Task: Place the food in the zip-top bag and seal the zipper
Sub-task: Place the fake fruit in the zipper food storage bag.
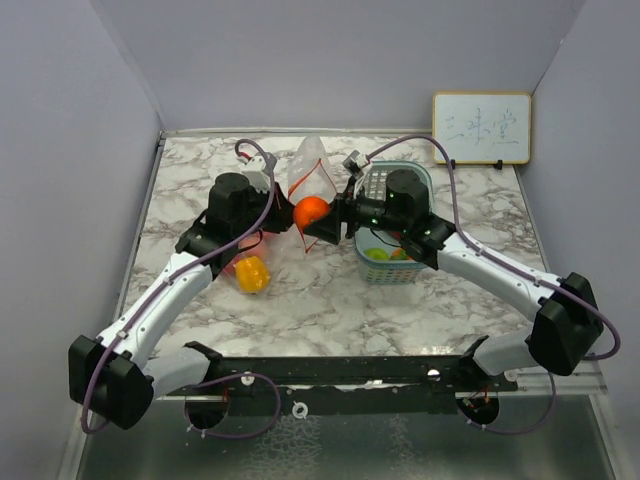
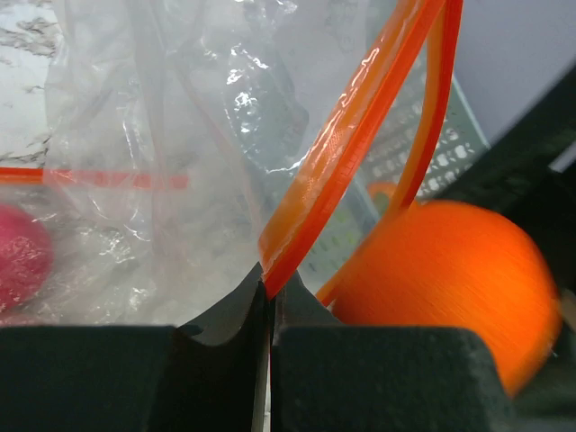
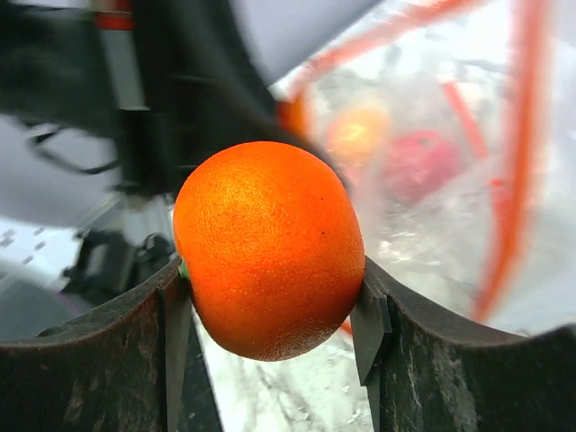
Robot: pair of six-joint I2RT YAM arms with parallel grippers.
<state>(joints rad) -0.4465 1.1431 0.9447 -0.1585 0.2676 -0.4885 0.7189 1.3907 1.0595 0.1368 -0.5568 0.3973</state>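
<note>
- Top external view: marble-patterned table (image 1: 330,310), two arms meeting at its middle, a whiteboard (image 1: 481,128) propped at the far right corner.
- Zip-top bag (image 1: 308,165): clear, crinkled, mouth held up and open near table centre, between the two grippers.
- Zipper (image 2: 346,153): orange-red strip; one side rises from the left claw, and the other side arcs away just behind it.
- Left gripper (image 2: 270,292): jaws pressed together, pinching the near zipper strip at the bag's mouth.
- Right gripper (image 3: 270,301): clamped on the orange toy fruit (image 3: 268,247), one finger against each side of it.
- Orange toy fruit, location: in the air at the bag's mouth, just beside the zipper; seen from above at (image 1: 311,211), clear of the table.
- Pink toy (image 2: 18,256): seen through the bag's plastic, low down, in the left wrist view.
- Yellow toy (image 1: 252,274): lying on the table under the left arm, next to a pink-red piece; from above I cannot tell if bag film covers it.
- Basket (image 1: 395,272): teal lattice, right of the bag, under the right arm.
- Green toys (image 1: 378,254): inside the basket, at its near end.
</note>
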